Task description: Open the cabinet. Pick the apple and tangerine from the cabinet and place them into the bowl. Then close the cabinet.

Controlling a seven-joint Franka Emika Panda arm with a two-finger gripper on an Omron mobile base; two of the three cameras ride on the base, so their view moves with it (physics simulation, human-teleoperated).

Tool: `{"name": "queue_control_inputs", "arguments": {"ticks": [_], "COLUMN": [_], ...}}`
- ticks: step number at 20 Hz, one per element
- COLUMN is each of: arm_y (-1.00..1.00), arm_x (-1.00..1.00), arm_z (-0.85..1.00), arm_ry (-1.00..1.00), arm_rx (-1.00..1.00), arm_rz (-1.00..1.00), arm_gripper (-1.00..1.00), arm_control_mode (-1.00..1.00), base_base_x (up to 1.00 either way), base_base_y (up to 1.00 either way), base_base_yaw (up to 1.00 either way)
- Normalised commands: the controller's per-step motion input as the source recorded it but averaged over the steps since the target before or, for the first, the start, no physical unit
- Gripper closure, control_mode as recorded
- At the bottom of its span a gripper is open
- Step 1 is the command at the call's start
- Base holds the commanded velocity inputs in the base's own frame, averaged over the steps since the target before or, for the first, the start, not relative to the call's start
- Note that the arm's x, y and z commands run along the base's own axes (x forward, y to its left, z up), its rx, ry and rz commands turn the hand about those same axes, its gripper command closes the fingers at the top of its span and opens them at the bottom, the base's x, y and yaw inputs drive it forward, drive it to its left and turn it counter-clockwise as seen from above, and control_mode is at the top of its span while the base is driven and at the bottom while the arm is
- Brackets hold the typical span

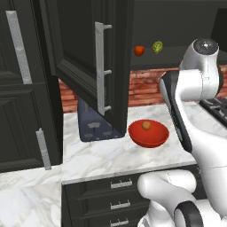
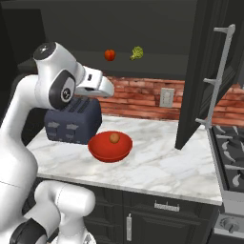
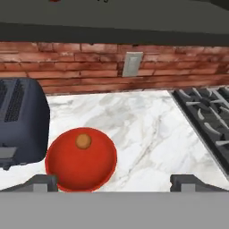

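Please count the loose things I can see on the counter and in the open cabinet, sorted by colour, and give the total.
Red: 2, the bowl on the counter and the apple in the cabinet
Orange: 1, the tangerine in the bowl
Yellow-green: 1, the bumpy item in the cabinet
Dark blue-grey: 1, the toaster
Total: 5

The gripper (image 3: 114, 182) hangs above the marble counter (image 3: 147, 129) with its 2 dark fingertips (image 3: 42, 182) spread wide and nothing between them. Below it, toward the left, sits the red bowl (image 3: 80, 161) with 1 small orange tangerine (image 3: 83, 141) inside, and the dark blue-grey toaster (image 3: 20, 118) stands just beside the bowl on its left. At the far side runs a red brick wall (image 3: 67, 67) with a pale outlet plate (image 3: 132, 64), and the black stove grates (image 3: 205, 118) lie to the right.
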Motion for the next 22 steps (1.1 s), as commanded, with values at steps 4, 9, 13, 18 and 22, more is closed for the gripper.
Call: {"name": "queue_control_inputs", "arguments": {"ticks": [4,9,13,18,22], "arm_y": [0.14,0.13,0.16,0.34,0.38], "arm_x": [-0.08,0.00,0.02,0.32,0.61], "arm_z": [0.87,0.37,0.00,0.02,0.23], "arm_ry": [-0.34,-0.29,-0.24,-0.09,0.00], "arm_rx": [-0.04,0.00,0.00,0.00,0.00], "arm_rz": [0.06,0.11,0.10,0.03,0.00], "arm_gripper": [-1.00,-1.00,-1.00,-1.00,-1.00], "arm_control_mode": [-1.00,-1.00,-1.00,-1.00,-1.00], "base_base_x": [0.00,0.00,0.00,0.00,0.00], "base_base_y": [0.00,0.00,0.00,0.00,0.00], "base_base_yaw": [0.00,0.00,0.00,0.00,0.00]}}
